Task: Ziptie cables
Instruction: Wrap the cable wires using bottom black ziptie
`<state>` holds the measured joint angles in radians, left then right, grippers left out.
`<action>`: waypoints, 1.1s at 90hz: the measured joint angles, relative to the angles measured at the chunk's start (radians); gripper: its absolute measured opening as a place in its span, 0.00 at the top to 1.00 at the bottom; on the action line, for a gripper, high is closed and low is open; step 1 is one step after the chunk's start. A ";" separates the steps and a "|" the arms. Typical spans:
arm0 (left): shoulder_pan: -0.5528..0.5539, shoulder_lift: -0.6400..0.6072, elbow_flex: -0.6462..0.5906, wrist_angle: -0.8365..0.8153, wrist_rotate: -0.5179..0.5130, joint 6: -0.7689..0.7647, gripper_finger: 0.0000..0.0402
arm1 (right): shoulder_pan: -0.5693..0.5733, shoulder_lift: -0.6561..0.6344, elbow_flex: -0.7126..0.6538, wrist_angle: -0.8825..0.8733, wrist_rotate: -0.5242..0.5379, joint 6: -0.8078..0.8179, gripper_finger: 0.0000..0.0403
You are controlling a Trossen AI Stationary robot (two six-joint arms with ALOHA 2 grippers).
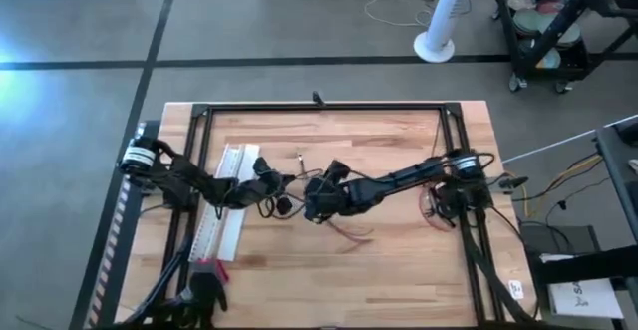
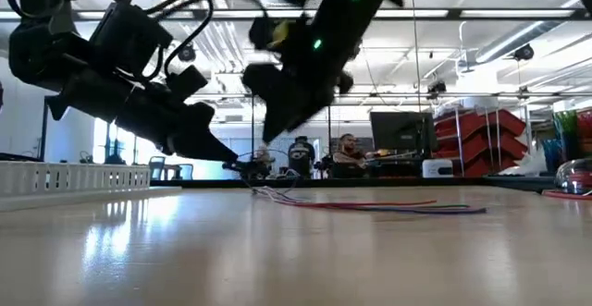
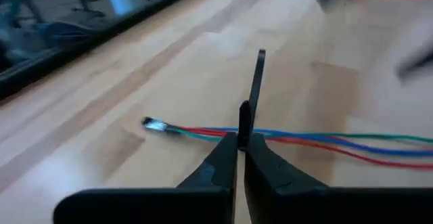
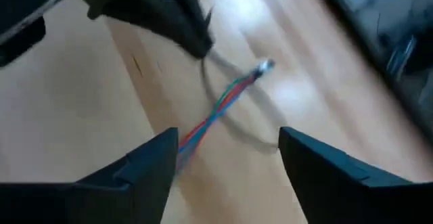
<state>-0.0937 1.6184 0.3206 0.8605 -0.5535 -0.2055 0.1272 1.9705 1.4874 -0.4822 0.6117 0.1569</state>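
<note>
Two pincers over cables (image 3: 291,139): left (image 3: 238,158) pinching ziptie (image 3: 253,95), right (image 4: 226,160) agape.

Cables (image 3: 325,141): one thin bundle of red, blue and green wires, lying flat on the wooden table near its middle. Strands run close together toward one end, which carries a small pale tip (image 3: 154,124), and fan slightly apart farther along. A black zip tie (image 3: 252,101) stands upright at the bundle, near the tipped end. From table height the wires (image 2: 379,206) lie as a low streak.
</note>
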 joint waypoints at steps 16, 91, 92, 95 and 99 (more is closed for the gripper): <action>-0.031 0.000 0.002 0.006 0.138 0.024 1.00 | -0.091 -0.100 -0.031 0.077 -0.270 -0.387 0.43; -0.096 0.000 0.007 0.020 0.270 0.036 1.00 | -0.362 0.162 -0.116 0.409 -0.849 -0.525 0.63; -0.096 0.000 0.007 0.020 0.274 0.034 1.00 | -0.362 0.163 -0.116 0.406 -0.839 -0.525 0.63; -0.098 0.000 0.007 0.020 0.286 0.027 1.00 | -0.361 0.166 -0.118 0.397 -0.807 -0.525 0.64; -0.102 0.000 0.007 0.020 0.296 0.014 1.00 | -0.363 0.162 -0.118 0.387 -0.778 -0.524 0.65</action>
<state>-0.1953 1.6180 0.3279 0.8803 -0.2572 -0.1918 -0.2360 2.1326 1.3691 -0.0955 -0.1666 -0.3671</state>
